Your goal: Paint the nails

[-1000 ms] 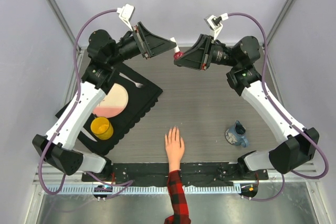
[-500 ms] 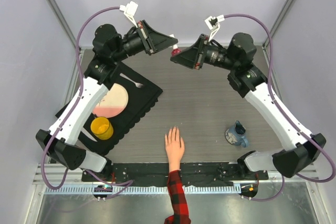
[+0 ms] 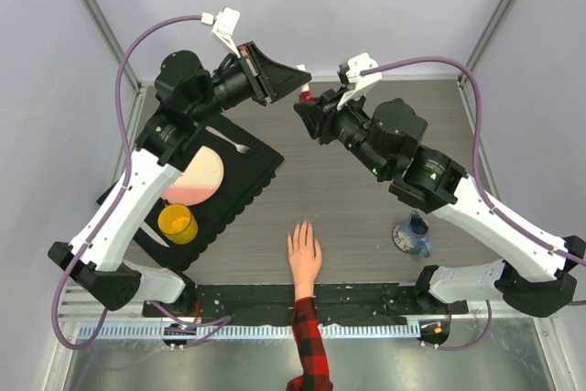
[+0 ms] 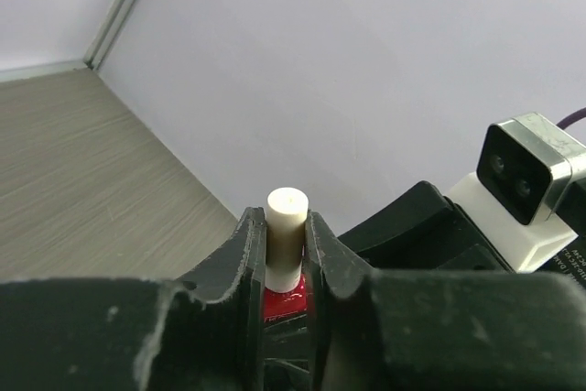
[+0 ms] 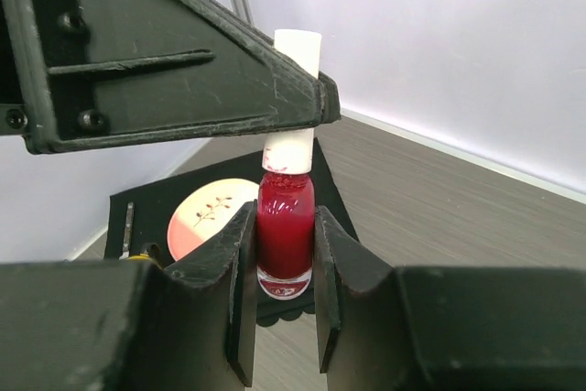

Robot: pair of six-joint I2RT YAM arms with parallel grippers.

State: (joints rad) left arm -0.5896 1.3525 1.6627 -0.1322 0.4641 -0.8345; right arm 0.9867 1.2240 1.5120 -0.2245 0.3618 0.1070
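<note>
While the left gripper (image 4: 286, 243) pinches the cream cap (image 4: 287, 212) from both sides, the right gripper (image 5: 282, 267) clamps the red glass body of the bottle (image 5: 284, 226) just below it. The two arms hold this one bottle upright between them, clear of the tabletop (image 3: 366, 190) and over its far edge. From above, the two grippers meet tip to tip there, the left one coming in from the left and the right one from the near right. Whether the cap is loosened cannot be told. Well apart from the bottle, at the near edge between the arm bases, the hand (image 3: 304, 252) lies flat on the tabletop, palm down in its plaid sleeve (image 3: 309, 345), fingers pointing away. The nails (image 3: 301, 226) sit at the fingertips, too small to tell their colour. On the left lies a black mat (image 3: 243, 185) carrying a pink plate (image 3: 197, 176), a fork (image 3: 240, 146) and a yellow cup (image 3: 177, 223). A blue mug (image 3: 414, 235) stands on the right, near the right arm's base.
</note>
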